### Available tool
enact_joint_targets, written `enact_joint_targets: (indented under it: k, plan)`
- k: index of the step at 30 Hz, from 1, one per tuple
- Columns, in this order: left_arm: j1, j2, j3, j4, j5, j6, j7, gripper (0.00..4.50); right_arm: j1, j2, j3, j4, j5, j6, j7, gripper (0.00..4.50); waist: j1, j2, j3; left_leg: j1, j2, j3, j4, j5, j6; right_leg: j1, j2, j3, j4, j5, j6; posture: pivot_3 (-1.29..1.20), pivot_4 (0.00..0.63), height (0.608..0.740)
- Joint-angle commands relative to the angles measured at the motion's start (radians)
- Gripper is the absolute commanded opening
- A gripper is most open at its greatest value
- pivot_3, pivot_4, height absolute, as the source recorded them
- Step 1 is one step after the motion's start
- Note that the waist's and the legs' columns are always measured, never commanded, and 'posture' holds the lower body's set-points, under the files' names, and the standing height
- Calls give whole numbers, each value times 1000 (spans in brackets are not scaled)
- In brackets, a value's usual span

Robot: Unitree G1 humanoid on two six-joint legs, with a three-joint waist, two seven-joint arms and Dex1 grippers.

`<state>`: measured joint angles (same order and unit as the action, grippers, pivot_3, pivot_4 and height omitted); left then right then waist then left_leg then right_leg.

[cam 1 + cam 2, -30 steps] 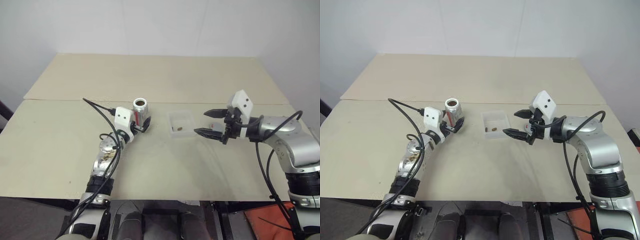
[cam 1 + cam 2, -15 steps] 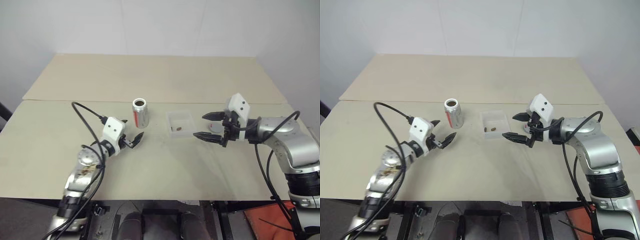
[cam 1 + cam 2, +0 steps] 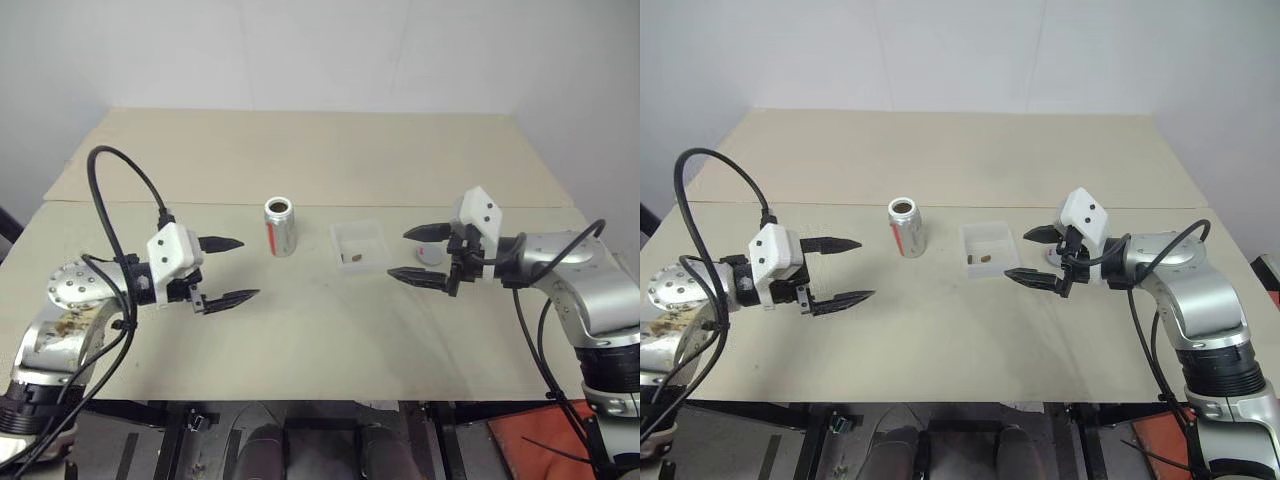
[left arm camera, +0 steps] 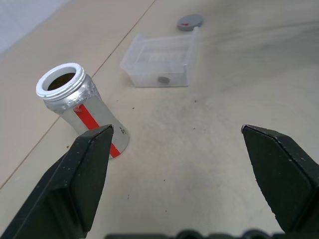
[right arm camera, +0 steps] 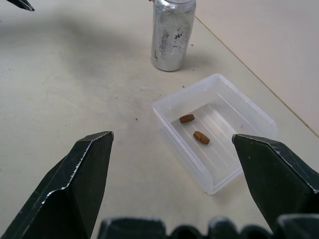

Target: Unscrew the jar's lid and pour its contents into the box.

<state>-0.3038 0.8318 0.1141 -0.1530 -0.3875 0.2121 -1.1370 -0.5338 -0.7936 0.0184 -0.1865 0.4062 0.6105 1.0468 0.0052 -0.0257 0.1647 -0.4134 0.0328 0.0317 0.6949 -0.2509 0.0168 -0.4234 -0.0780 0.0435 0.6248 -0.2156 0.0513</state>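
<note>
Left eye view: the left gripper (image 3: 226, 270) has drawn back from the jar (image 3: 279, 227) toward the robot's left, and its jaws stand spread and empty over bare table (image 3: 320, 330). A second ago those jaws were right at the jar; half a second ago they were already clear of it. The jar stands upright and uncapped near the table's middle, where it stood before, its mouth open and nothing touching it. Just beside it on the robot's right sits the box (image 3: 360, 246), a shallow clear tray. The right wrist view shows two small brown pellets, the contents (image 5: 194, 128), lying on the tray's floor. The lid (image 3: 431, 254), a grey disc with a red mark, lies flat on the table beyond the box, between the fingers of the right gripper (image 3: 420, 253) as the head camera sees it. The right gripper has kept its place; its jaws are spread wide and close on nothing.

Reading: with the lid off, the pellets in the box and the jar set back upright, both parts of the task appear done. The left arm's withdrawal looks like a release and retreat, not the start of a new grasp. Whether anything remains inside the jar cannot be told; its interior is dark in the left wrist view.
</note>
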Motion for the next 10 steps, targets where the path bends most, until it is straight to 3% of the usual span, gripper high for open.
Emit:
enact_joint_targets:
  k: [1,10]
  plan:
    - [-35,2,11,38,-4,-56,-24,4477,-10,-15,-23,-32,6,-29,7,4500,0,0,0,0,0,0,0,0,0,0,0,0,0,0,0,0,150,740]
    - [-81,-43,-7,83,-7,-73,-24,4477,-22,-10,-15,-35,4,-36,8,4500,-2,0,0,0,0,0,0,0,0,0,0,0,1,0,0,0,150,740]
